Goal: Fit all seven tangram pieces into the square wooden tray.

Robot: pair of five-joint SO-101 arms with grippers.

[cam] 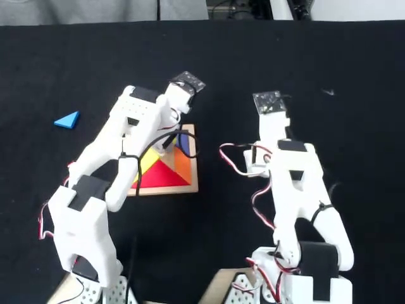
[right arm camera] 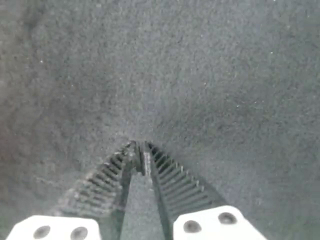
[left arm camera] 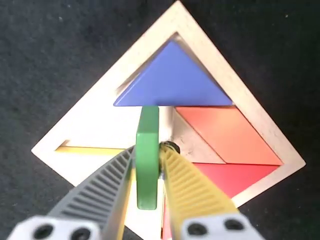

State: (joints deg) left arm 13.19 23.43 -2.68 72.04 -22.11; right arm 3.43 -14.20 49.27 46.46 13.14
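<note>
Tray (left arm camera: pixel 100 92) on table (cam: pixel 316 63) holds blue triangle (left arm camera: pixel 172 80), orange piece (left arm camera: pixel 227 135), red piece (left arm camera: pixel 235 175), yellow piece (left arm camera: pixel 95 149) | left gripper (left arm camera: pixel 148 150) clamps green piece (left arm camera: pixel 148 125) edge-up above bare gap | light-blue triangle (cam: pixel 67 120) well apart, unplaced | right gripper (right arm camera: pixel 139 150) closed, empty

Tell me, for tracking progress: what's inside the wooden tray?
Blue triangle, orange parallelogram, red piece, yellow piece; left gripper holds a green piece over the bare middle, hiding the floor beneath.
</note>
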